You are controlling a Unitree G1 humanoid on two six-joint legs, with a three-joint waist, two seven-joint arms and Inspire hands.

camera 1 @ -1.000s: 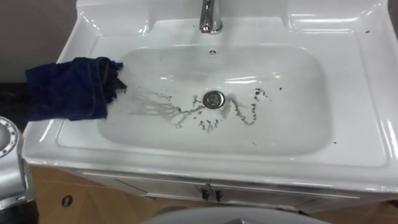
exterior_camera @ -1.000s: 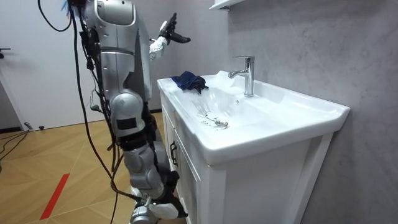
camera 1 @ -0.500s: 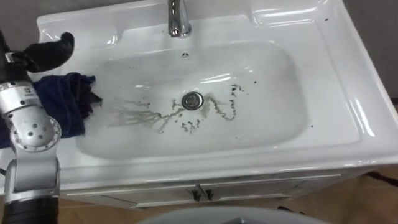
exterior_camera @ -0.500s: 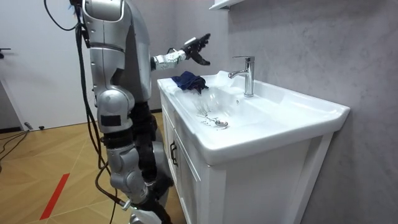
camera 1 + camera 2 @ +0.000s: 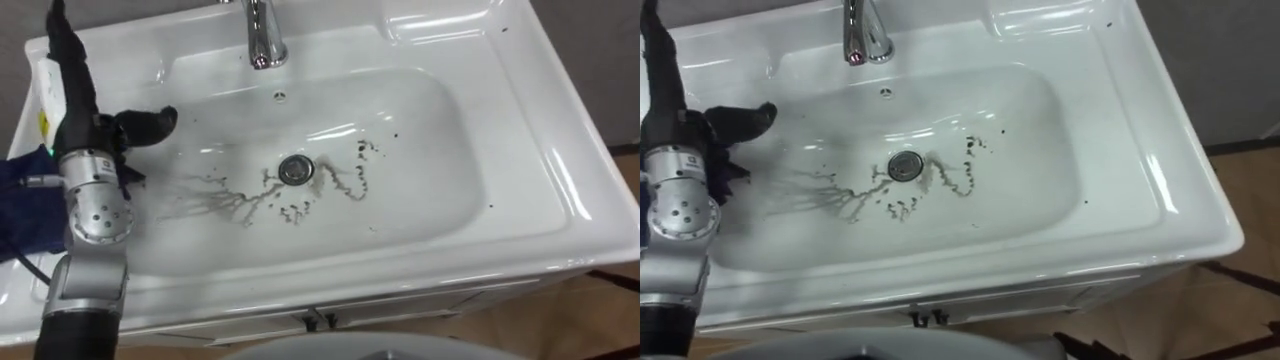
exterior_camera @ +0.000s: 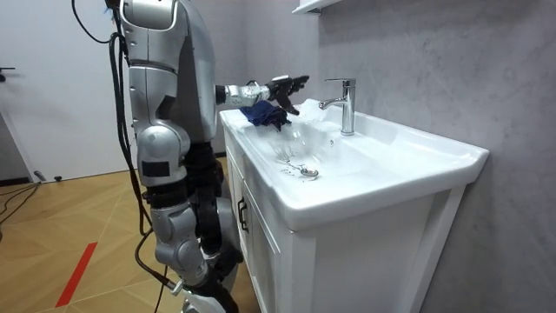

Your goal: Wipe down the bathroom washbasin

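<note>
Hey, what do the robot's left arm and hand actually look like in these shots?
The left arm has a silver metal casing with a round disc near the wrist, dotted with small screws, and turns black nearer the elbow. The left robot hand is black all over, with slim fingers and a thicker, rounded thumb.

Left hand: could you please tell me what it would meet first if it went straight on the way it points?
Probably the grey wall, left of the faucet: the left hand, open above the blue cloth, aims across the basin's back rim. Depth is unclear.
</note>
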